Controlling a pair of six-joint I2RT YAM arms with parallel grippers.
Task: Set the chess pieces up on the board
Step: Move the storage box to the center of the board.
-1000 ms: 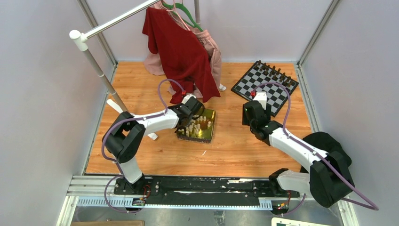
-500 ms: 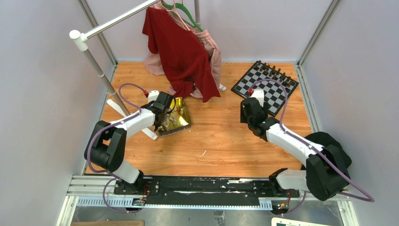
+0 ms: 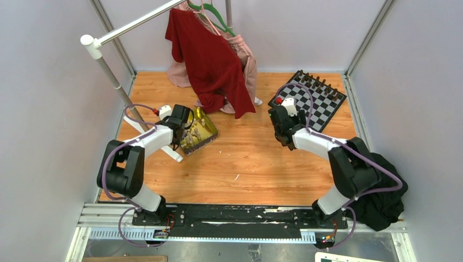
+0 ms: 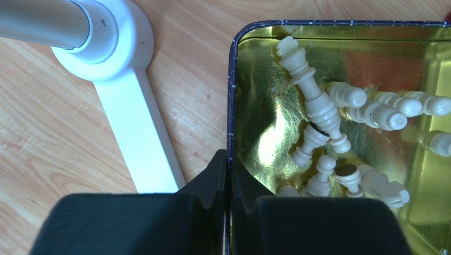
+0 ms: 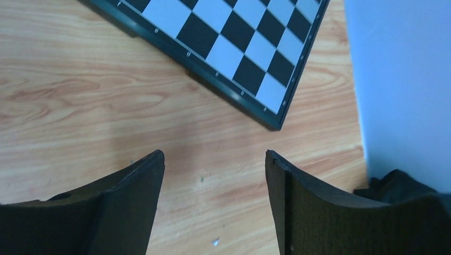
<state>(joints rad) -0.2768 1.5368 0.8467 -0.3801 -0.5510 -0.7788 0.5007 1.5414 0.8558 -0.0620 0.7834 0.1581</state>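
Your left hand (image 4: 228, 175) reaches out leftward, clamped narrow on the rim of the gold tin (image 4: 232, 95), close by the rack's white foot (image 4: 139, 127). Cream chess pieces (image 4: 319, 109) lie tumbled inside. Your right hand (image 5: 213, 170) hovers wide and empty over bare worktop (image 5: 80, 90), just off the board (image 5: 239, 37).

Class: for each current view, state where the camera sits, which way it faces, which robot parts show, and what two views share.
Top external: above and behind the robot, facing down on the table; left arm and right arm show.
Left wrist: on that wrist, facing down past the left gripper, shut on the tin rim; chess pieces inside.
Right wrist: facing down through the open right gripper at wood and the board corner.
Shared: tin, top and left wrist; board, top and right wrist.
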